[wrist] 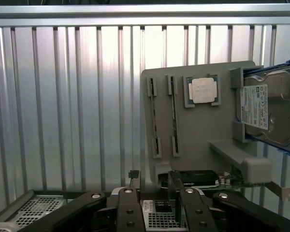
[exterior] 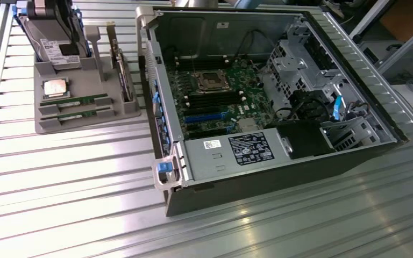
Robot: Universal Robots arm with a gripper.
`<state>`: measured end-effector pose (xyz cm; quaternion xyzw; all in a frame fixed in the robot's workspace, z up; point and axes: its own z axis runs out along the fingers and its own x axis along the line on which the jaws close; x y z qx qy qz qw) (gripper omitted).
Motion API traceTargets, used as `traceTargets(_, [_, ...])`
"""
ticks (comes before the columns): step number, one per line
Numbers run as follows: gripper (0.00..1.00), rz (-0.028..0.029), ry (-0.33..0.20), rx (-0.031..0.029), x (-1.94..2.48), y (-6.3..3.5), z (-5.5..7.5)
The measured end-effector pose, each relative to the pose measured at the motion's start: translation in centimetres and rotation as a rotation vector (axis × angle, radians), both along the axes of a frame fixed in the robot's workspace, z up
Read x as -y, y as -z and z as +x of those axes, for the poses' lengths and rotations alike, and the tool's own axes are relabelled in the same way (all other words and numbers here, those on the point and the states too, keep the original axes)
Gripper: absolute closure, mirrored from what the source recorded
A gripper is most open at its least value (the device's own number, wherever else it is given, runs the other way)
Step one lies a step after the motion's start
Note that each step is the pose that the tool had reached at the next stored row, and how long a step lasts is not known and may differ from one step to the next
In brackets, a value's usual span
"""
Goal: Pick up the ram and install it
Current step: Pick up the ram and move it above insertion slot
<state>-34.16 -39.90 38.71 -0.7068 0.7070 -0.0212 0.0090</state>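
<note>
Fingers point(wrist: 129, 208) stand a little apart and empty on the gripper point(wrist: 154, 195), facing the holder point(wrist: 193, 140), where both ram sticks point(wrist: 154, 116) sit in their slots beside the processor point(wrist: 203, 90), so neither pickup nor installation in the case point(exterior: 264, 183) is done.

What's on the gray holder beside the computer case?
Two ram sticks, a processor chip, a hard drive and an upright card. The sticks' lower edges are hidden in slots.

This is looking like an electronics workshop or lab. An open computer case point(exterior: 185, 32) is lying mid-frame on a ribbed aluminium table point(exterior: 84, 204), and a grey parts holder point(exterior: 84, 124) with loose components is standing at the upper left.
</note>
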Motion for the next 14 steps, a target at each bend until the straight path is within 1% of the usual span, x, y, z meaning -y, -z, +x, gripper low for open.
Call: traceTargets(14, [0.64,-0.0022,0.000,0.0000,-0.01,0.93,-0.15])
